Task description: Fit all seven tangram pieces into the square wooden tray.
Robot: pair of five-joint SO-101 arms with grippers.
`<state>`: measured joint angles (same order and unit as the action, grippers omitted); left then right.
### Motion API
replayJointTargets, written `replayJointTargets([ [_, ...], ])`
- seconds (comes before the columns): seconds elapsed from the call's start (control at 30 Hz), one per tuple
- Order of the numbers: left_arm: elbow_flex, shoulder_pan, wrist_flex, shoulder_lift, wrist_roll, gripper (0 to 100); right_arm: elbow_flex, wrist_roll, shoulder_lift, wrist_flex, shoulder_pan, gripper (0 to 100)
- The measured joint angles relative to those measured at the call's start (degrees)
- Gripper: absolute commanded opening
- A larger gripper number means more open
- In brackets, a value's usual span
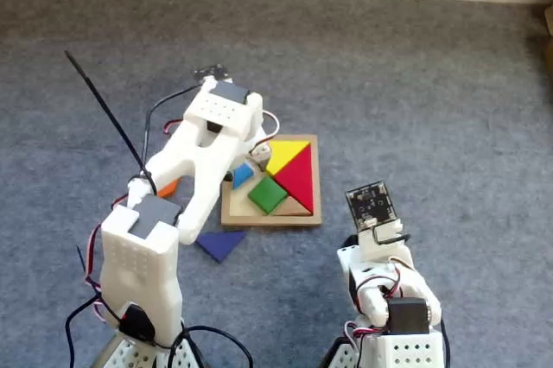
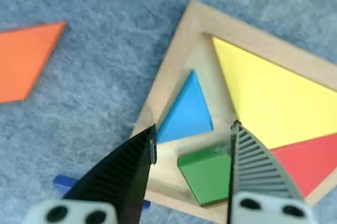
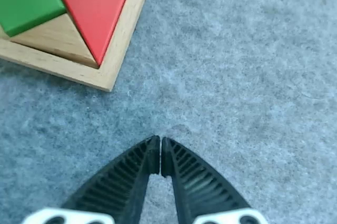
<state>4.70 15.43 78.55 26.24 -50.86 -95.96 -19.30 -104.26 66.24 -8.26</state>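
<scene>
The square wooden tray [image 1: 313, 212] holds a yellow triangle [image 1: 287, 155], a red triangle [image 1: 299, 180], a green square [image 1: 268, 194], a plain-wood triangle and a small light-blue triangle [image 1: 242, 174]. My left gripper [image 2: 194, 137] hangs open just above the tray's left part, its fingertips straddling the edge of the light-blue triangle [image 2: 185, 112] and the green square [image 2: 208, 174], holding nothing. An orange parallelogram [image 2: 23, 58] and a dark-blue triangle [image 1: 220, 244] lie on the carpet outside the tray. My right gripper [image 3: 160, 153] is shut and empty over the carpet, off the tray's near right corner [image 3: 105, 77].
Grey carpet covers the whole table. A plain-wood triangle lies beside the red triangle [image 3: 97, 3]. The left arm's body [image 1: 203, 169] hides the tray's left edge from above. The carpet to the right of the tray is open.
</scene>
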Motion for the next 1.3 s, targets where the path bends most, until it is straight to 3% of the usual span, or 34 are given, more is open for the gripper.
replayJointTargets([
  [0.5,5.19,-0.62,12.57,0.0,-1.67,23,0.0,0.0,0.0,0.0,0.0,2.4],
  [0.83,5.63,-7.38,12.66,0.0,-1.67,23,0.0,0.0,0.0,0.0,0.0,2.4],
  [0.9,5.63,-8.7,12.66,0.0,-0.62,19,0.0,0.0,0.0,0.0,0.0,2.4],
  [1.03,5.54,-9.14,10.99,0.0,2.55,1,0.0,0.0,0.0,0.0,0.0,2.4],
  [1.3,-0.62,-8.44,3.52,0.0,5.36,6,0.0,0.0,0.0,0.0,0.0,2.4],
])
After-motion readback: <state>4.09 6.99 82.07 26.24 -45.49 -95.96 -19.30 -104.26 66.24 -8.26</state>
